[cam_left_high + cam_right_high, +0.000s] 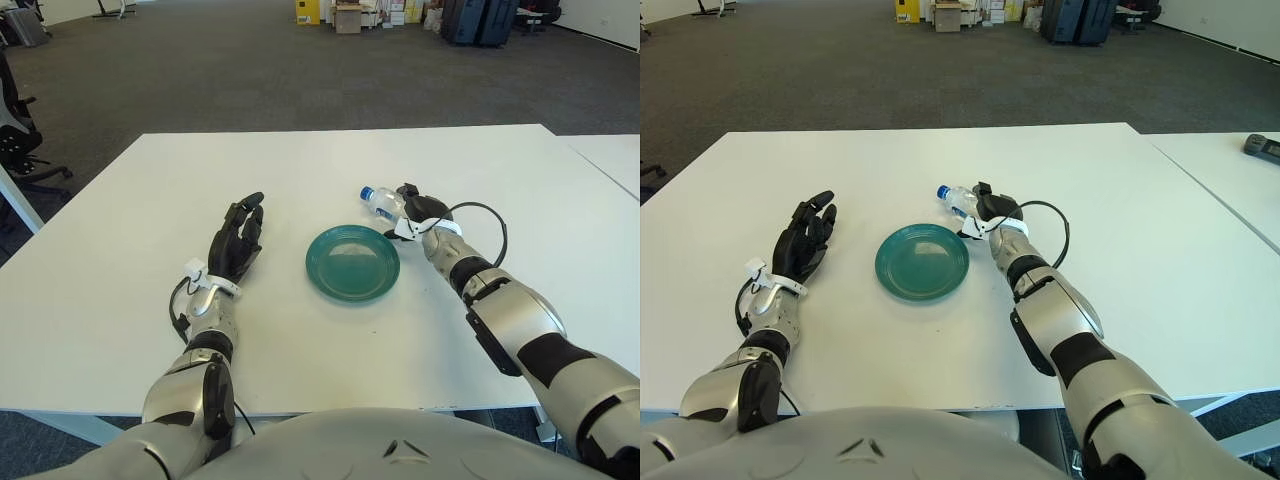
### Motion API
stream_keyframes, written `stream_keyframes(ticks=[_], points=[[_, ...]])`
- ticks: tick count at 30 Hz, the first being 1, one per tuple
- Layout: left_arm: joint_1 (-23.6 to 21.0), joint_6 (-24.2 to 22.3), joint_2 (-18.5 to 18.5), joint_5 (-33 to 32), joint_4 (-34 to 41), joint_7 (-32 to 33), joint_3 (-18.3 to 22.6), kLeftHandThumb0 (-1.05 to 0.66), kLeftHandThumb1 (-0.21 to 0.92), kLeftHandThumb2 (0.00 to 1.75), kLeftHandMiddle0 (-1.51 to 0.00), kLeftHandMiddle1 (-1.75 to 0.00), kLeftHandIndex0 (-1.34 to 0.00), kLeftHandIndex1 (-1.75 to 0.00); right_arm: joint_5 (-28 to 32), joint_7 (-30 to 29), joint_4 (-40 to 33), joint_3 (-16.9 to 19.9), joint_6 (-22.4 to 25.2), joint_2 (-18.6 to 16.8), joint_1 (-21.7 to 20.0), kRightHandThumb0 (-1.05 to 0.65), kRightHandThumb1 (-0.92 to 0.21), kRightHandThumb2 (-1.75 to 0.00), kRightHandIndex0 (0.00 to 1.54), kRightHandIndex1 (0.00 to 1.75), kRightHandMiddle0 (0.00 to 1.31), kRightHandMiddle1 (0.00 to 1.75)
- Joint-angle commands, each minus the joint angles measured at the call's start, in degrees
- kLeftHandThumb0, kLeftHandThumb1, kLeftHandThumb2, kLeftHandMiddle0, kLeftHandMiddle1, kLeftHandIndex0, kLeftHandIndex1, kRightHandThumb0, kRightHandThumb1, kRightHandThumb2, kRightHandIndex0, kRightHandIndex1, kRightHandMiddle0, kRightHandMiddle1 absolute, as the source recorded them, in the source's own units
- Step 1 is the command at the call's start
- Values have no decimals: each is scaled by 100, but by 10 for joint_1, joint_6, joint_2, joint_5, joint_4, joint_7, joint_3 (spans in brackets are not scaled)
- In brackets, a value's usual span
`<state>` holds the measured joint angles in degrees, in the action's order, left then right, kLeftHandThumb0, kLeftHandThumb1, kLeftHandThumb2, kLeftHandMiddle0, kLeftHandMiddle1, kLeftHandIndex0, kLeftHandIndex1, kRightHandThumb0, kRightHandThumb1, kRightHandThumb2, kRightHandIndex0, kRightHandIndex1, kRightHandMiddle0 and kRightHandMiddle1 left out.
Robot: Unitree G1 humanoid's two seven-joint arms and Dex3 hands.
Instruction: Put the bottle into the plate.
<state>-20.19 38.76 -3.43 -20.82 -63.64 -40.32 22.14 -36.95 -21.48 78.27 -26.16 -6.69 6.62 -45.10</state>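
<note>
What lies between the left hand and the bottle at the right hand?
The green plate lies between the left hand and the bottle, which the right hand is closing around; the left eye view shows it plainly.

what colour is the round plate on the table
Teal green, a round plastic-looking plate; clearest in the left eye view.

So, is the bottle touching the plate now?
Apart. The left eye view shows white table between the bottle, in the right hand's closing fingers, and the plate rim.
</note>
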Motion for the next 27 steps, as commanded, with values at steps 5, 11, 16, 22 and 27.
stream_keyframes(ticks=[5, 11, 16, 22, 27], points=[[5, -33, -3, -7, -27, -1, 9, -78, 92, 70, -75, -12, -22, -98, -9, -112, -1, -3, 3, -4, 18, -11, -38, -114, 64, 155, 39, 169], [3, -36, -6, -5, -33, 4, 10, -77, 92, 71, -75, -13, -23, -98, 2, -174, -5, 9, 0, -16, 18, -1, -16, -148, 76, 168, 50, 174], [2, -34, -11, 1, -39, 12, 7, -77, 92, 72, -74, -13, -23, -97, 9, -180, -9, 17, -10, -13, 11, -1, -13, -153, 76, 172, 52, 175], [-6, -32, -22, 26, -66, 46, -2, -76, 92, 73, -70, -12, -20, -95, 20, -198, -24, 34, -55, 3, 7, 0, -10, -158, 77, 174, 54, 175], [-11, -30, -31, 59, -84, 94, -17, -75, 92, 73, -64, -8, -17, -93, 27, -214, -44, 47, -91, 8, 8, 0, -11, -157, 77, 175, 54, 175]])
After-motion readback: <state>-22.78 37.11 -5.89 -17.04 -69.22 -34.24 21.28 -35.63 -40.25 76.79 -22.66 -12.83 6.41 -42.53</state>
